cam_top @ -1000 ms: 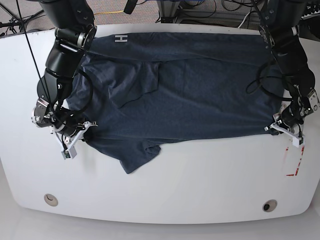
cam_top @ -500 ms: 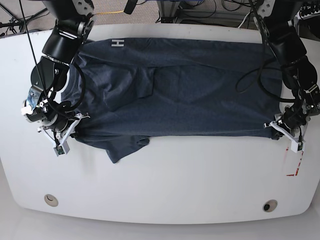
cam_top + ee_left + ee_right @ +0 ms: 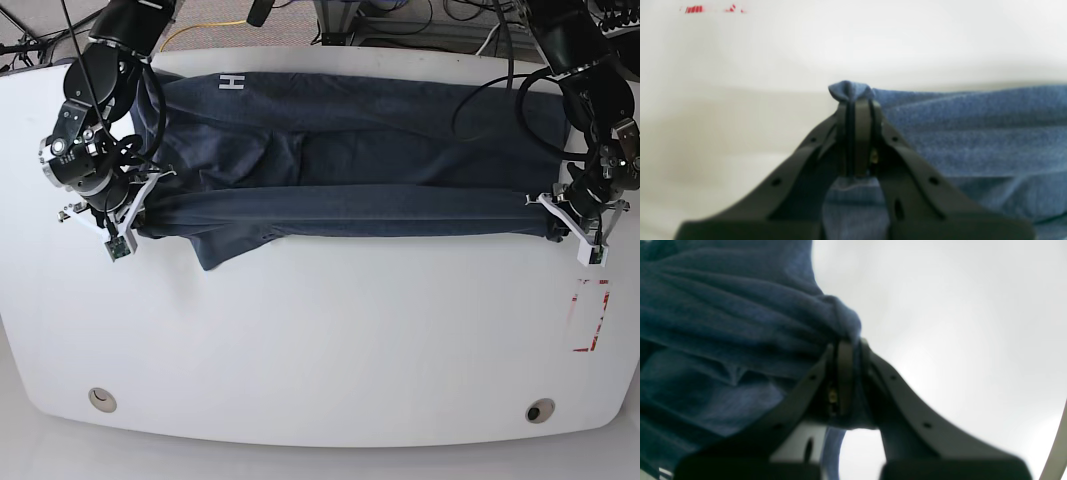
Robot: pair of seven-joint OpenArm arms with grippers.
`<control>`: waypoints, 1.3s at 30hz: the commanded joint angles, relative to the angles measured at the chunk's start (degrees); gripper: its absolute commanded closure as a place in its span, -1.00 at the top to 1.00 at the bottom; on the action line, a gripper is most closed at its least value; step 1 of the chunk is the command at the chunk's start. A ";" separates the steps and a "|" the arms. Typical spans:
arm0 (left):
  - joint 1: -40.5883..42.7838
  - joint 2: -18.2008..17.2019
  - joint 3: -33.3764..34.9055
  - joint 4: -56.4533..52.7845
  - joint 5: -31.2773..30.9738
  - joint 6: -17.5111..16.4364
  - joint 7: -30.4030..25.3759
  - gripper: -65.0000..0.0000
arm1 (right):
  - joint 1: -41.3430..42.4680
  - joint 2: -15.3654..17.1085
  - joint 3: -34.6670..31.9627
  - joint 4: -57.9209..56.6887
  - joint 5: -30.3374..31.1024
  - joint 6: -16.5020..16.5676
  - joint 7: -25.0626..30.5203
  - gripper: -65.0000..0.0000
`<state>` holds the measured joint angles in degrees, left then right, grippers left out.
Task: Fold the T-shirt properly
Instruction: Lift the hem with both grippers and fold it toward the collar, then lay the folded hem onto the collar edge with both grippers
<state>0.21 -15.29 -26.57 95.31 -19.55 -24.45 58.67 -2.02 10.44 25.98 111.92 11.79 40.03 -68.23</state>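
On the white table (image 3: 320, 340), both the left gripper (image 3: 560, 218) and right gripper (image 3: 140, 205) are pinching the T-shirt's (image 3: 380, 150) front edge.

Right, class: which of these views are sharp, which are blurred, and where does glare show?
Base view: sharp, evenly lit, T-shirt crisp. Left wrist view: soft; left gripper nearly sharp, table washed out by glare. Right wrist view: right gripper and cloth blurred, background a featureless bright grey.
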 commanded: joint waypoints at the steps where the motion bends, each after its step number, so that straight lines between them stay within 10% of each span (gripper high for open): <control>1: 1.07 -1.11 -0.29 3.46 -0.19 0.23 -0.96 -1.00 | -1.27 -0.11 0.18 2.67 0.21 -0.03 0.58 -1.00; 23: 14.17 -3.57 -0.55 6.36 0.17 -7.42 -0.96 -0.99 | -16.66 -0.28 7.65 2.85 11.29 -0.03 0.58 -0.94; 26: 14.52 -3.57 -0.47 6.36 0.17 -7.77 1.24 -0.86 | -16.92 -0.37 7.74 2.85 11.29 -0.03 0.58 -0.54; 32: 14.25 -3.39 -0.64 6.71 0.17 -7.77 5.54 0.06 | -18.07 -0.37 8.53 3.29 11.81 -0.03 0.75 0.60; 39: 14.08 -3.13 -0.64 8.12 -0.19 -8.12 5.72 0.07 | -16.84 -1.95 15.39 3.20 22.10 -0.03 1.02 0.63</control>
<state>14.76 -17.65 -26.74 101.03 -19.18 -32.27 65.04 -19.70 7.77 40.14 113.97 30.83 40.05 -67.99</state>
